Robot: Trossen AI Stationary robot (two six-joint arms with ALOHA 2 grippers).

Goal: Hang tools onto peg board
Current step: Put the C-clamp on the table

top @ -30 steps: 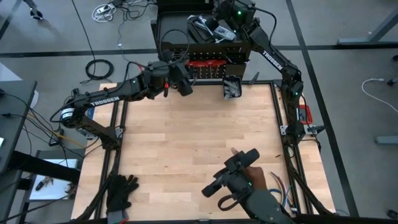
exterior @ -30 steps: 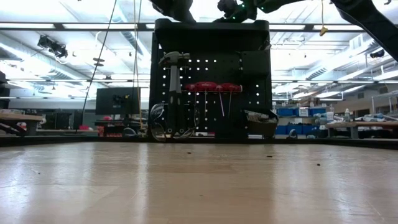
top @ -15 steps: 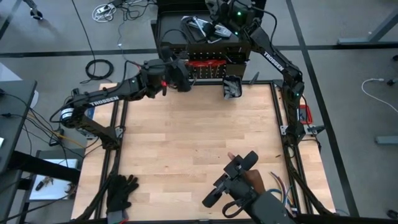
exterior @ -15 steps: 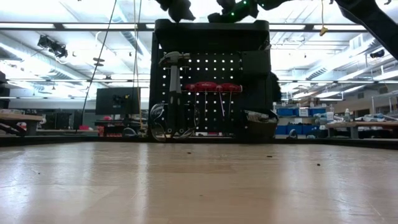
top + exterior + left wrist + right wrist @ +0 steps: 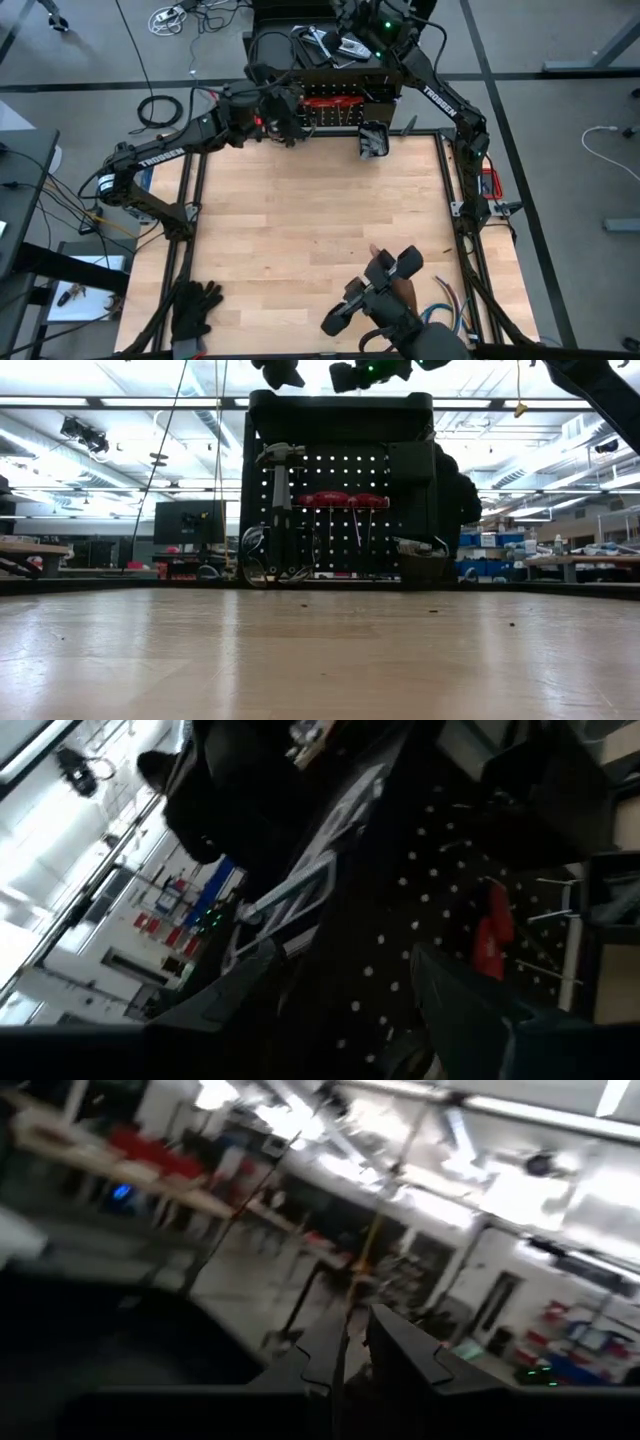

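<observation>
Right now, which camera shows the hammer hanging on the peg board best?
The low view: the hammer hangs upright on the peg board, seen whole. The high view shows the board, but the left gripper covers the hammer; the wrist views don't clearly show it.

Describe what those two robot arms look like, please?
Both are dark, jointed arms. The left arm and right arm each carry white TROSSEN lettering. Each ends in a two-finger black gripper: left gripper, right gripper. A green light glows near the right wrist.
</observation>
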